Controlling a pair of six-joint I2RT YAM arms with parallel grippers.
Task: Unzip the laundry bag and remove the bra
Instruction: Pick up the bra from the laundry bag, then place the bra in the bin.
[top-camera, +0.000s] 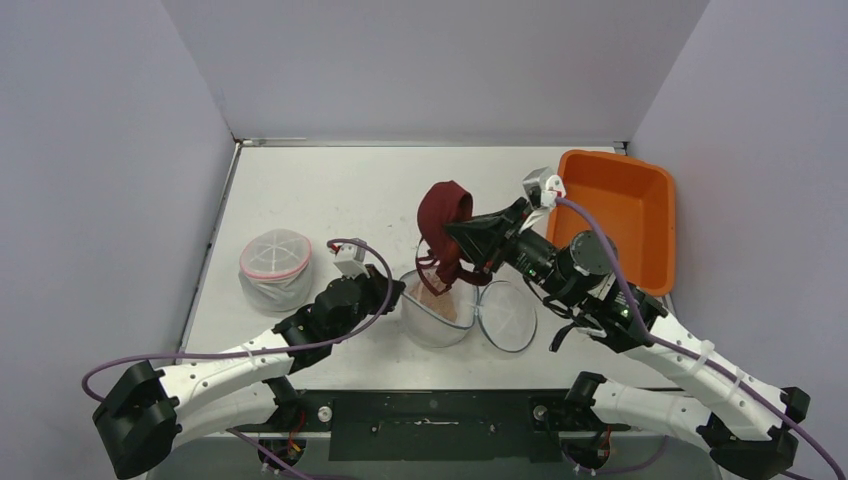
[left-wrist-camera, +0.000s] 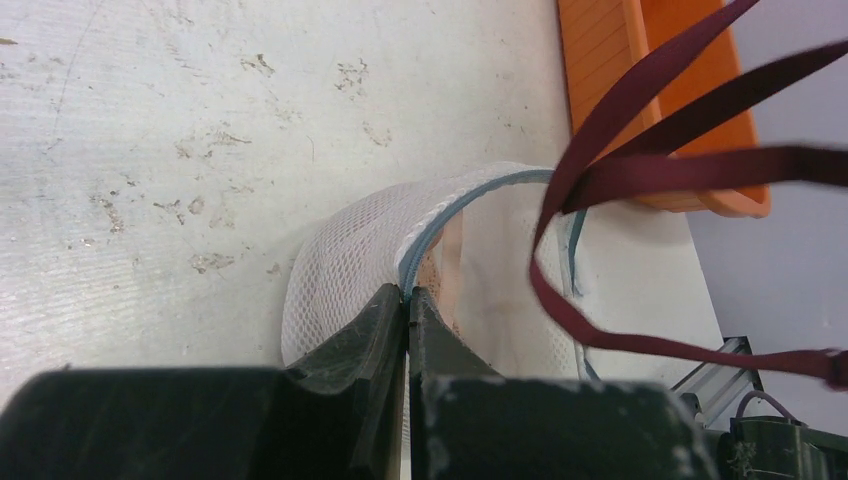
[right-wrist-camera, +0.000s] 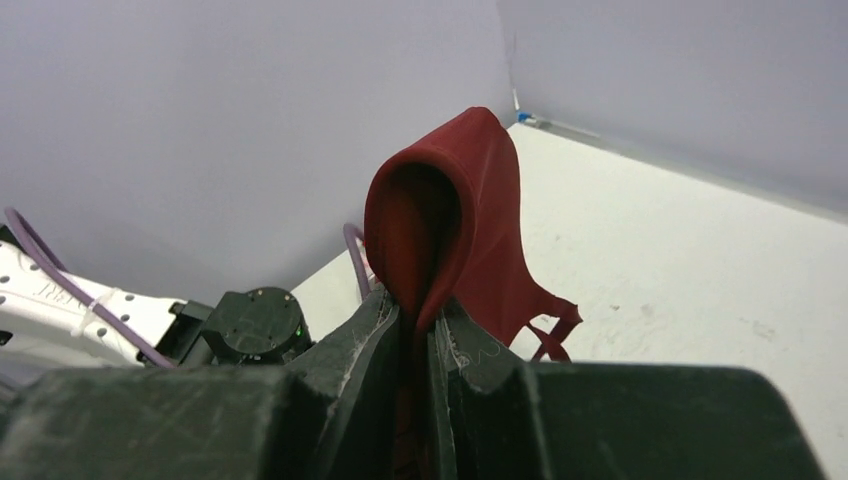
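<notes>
Maroon strappy bra (top-camera: 441, 214) above round white mesh laundry bag (top-camera: 422, 322)

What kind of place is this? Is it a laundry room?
Probably a robot test lab, not a laundry room: plain grey walls box in a scuffed white table, and two robot arms are bolted to its near edge.

White links, black joints on left arm (top-camera: 235, 358), right arm (top-camera: 700, 362). Purple cables (top-camera: 598, 228) loop along each. Black, scuffed: left claw (left-wrist-camera: 408, 300), right claw (right-wrist-camera: 415, 322).
</notes>
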